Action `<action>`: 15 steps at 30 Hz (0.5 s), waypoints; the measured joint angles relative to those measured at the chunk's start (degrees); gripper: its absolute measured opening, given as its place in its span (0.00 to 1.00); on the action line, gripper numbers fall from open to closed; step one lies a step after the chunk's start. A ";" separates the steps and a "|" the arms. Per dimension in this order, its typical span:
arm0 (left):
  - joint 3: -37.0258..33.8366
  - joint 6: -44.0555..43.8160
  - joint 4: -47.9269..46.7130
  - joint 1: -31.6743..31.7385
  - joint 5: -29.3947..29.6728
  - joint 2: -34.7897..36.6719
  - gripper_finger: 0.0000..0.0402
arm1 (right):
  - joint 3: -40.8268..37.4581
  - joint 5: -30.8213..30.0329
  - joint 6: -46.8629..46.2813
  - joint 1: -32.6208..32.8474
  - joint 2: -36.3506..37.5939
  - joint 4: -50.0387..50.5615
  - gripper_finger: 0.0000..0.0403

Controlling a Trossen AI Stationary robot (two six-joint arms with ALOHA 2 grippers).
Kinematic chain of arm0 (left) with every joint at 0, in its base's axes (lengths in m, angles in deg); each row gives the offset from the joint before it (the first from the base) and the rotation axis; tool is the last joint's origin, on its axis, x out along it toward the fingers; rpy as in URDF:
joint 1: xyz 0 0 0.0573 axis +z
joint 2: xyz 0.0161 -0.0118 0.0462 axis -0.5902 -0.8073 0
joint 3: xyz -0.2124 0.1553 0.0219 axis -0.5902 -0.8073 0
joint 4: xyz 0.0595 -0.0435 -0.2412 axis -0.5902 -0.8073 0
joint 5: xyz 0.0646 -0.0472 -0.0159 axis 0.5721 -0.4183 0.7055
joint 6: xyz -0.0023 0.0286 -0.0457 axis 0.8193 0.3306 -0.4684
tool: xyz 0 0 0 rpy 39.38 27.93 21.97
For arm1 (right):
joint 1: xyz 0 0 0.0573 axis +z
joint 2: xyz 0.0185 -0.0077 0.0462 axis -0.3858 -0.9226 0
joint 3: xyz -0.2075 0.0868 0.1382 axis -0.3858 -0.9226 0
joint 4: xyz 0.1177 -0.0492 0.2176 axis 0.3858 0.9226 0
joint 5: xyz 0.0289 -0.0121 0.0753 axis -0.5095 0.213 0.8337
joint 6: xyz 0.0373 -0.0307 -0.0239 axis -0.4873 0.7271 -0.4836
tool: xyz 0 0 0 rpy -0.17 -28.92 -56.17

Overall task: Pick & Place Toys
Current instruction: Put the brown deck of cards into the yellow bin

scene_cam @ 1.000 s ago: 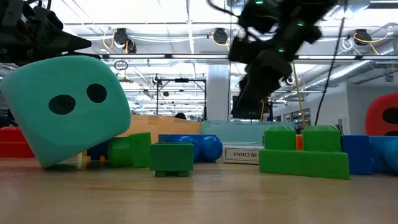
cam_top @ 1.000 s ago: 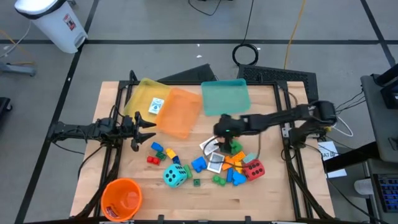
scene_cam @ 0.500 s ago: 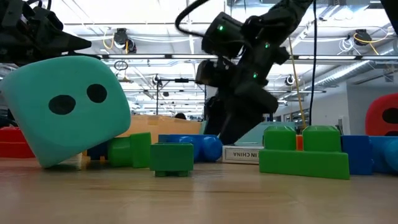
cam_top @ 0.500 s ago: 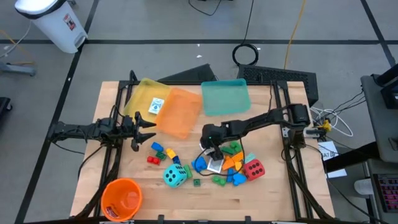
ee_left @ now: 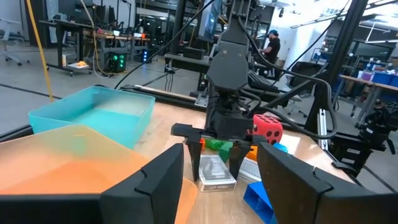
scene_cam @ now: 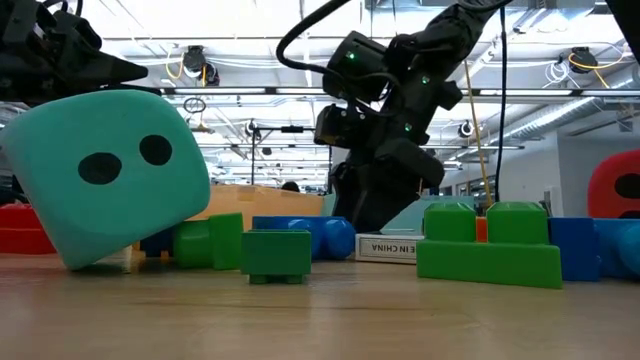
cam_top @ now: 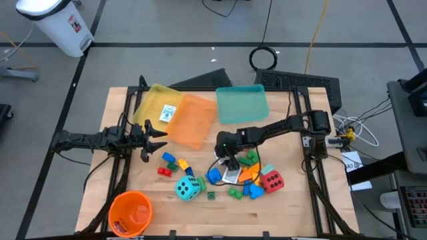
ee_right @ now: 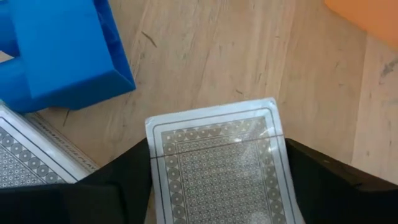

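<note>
The toys lie in a pile at the table's middle right: small bricks, a cyan die (cam_top: 188, 188), a red die (cam_top: 272, 180) and white picture cards (cam_top: 231, 175). My right gripper (cam_top: 230, 165) slants down into this pile and is shut on one grey-patterned card (ee_right: 214, 162). A blue brick (ee_right: 62, 50) and a second card (ee_right: 25, 155) lie beside it on the wood. My left gripper (cam_top: 157, 137) waits level at the table's left edge, open, with nothing between its fingers. My right gripper has the card's two long edges (ee_right: 155, 174) between its two fingers, one finger (ee_right: 118, 193) on each side. The fingers come slanting down from the table's right and lie along the card. The card's free end (ee_right: 211, 112) points out past the fingertips, low over the wood.
Yellow (cam_top: 157, 103), orange (cam_top: 193, 120) and teal (cam_top: 241, 103) trays stand along the far side. An orange bucket (cam_top: 130, 212) sits at the near left corner. A green brick (scene_cam: 490, 255) and other bricks crowd the pile; bare wood lies between the pile and the bucket.
My right gripper has come down from above the pile and toward the table's left, rolling at the wrist, and now sits low among the cards. The toys have kept their places.
</note>
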 joint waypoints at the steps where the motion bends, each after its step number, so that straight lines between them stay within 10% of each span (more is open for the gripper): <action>1: 0.00 0.00 0.00 0.00 0.00 0.00 0.52 | 0.00 -0.08 -0.02 0.02 0.00 -0.04 0.67; 15: -0.01 0.00 -0.01 0.00 0.02 0.00 0.60 | -2.98 -0.03 -3.23 0.15 17.39 1.93 0.66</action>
